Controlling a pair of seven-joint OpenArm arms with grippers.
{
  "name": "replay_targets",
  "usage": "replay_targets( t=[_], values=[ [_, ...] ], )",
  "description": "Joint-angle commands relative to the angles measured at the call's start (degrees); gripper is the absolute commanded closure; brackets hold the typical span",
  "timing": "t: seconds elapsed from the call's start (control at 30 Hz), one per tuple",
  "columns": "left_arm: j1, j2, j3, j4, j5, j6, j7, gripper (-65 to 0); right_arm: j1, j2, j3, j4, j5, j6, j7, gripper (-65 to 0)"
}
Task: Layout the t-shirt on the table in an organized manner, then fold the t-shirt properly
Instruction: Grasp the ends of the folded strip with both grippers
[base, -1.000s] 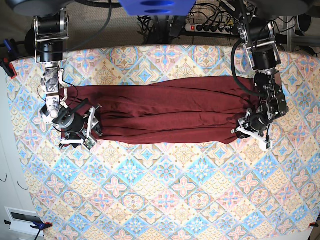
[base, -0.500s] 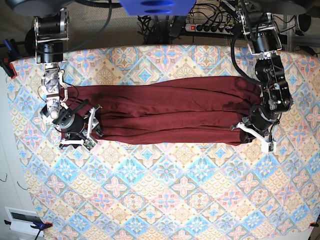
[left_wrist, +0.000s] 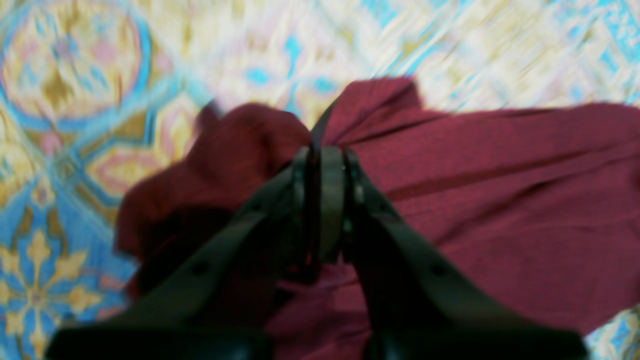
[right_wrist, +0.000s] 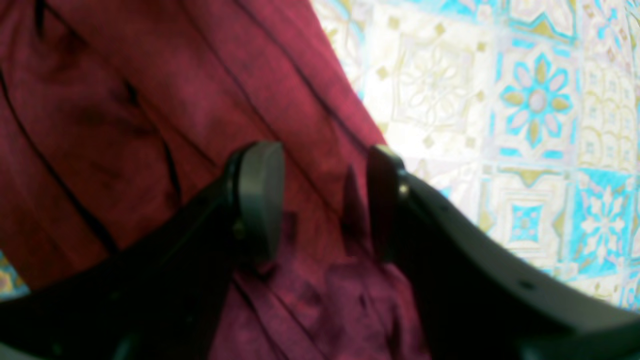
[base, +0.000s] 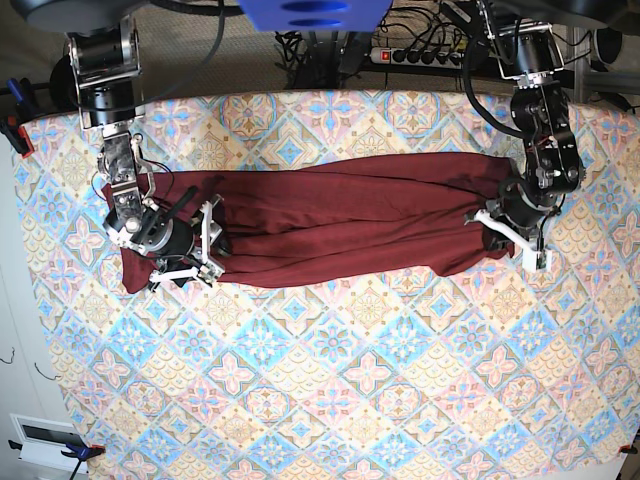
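A: What changed nearest the wrist cameras?

B: The left gripper (left_wrist: 322, 165) had come together on the t-shirt (left_wrist: 475, 200). Its fingers sat pressed tight with a fold of maroon fabric pinched between them, where a second earlier they had stood apart over the cloth's end.

A: And the right one?

B: The right gripper (right_wrist: 320, 195) was unchanged in spread: fingers apart, straddling a ridge of fabric near the shirt's edge. I could not tell whether the pads were touching that ridge, so I would not call it a grasp.

A: Farther out, from the base camera?

B: The t-shirt (base: 340, 225) lay as a long bunched band across the upper middle of the table (base: 350, 400). The end under the left gripper (base: 512, 235) had pulled up and inward, so the lower edge there rose off its earlier line. The right gripper (base: 185, 250) had shifted toward the middle, leaving the shirt's end exposed beyond it.

A: Meaning?

B: The layout stage looked barely begun: one end secured, the garment not yet spread flat. Folding seemed a long way off.
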Motion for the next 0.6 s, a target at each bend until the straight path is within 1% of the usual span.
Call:
replay_targets(
  t=[0.0,0.03,0.1,0.23,0.3,0.33,0.43,0.57],
  values=[
    [-0.98,-0.82,-1.94,0.14,-0.34,0.1,-1.35,0.0,2.32,0.64,0.03,0.66,0.47,-0.32,1.16,-26.4],
    [-0.98,-0.82,-2.91,-0.39,-0.34,0.1,-1.35,0.0,3.03,0.64,-0.49,0.49,0.47,-0.32,1.16,-26.4],
    [-0.89,-0.82,-3.96,-0.83,-0.34,0.1,-1.27,-4.4,4.61,0.64,-1.37,-0.39,0.47,-0.32,1.16,-26.3],
    [-0.98,-1.0,-4.32,-0.83,-0.86,0.1,0.4,-21.1,5.75,0.64,-1.9,-3.82,0.47,-0.32,1.16,-26.3],
    [-1.33,-1.0,-4.32,-0.83,-0.95,0.1,1.19,-28.3,5.75,0.64,-1.9,-4.87,0.47,-0.32,1.16,-26.2],
    [-1.41,-1.0,-4.32,-0.83,-0.95,0.1,1.28,-30.9,5.75,0.64,-1.9,-5.05,0.47,-0.32,1.16,-25.9],
    [-1.41,-0.74,-4.32,-0.83,-0.95,0.1,1.28,-35.3,5.75,0.64,-1.9,-5.23,0.47,-0.32,1.16,-22.3],
    [-1.41,-0.65,-4.32,-0.83,-0.95,0.1,1.28,-35.6,5.75,0.64,-1.9,-6.98,0.47,-0.32,1.16,-19.0]
  ],
)
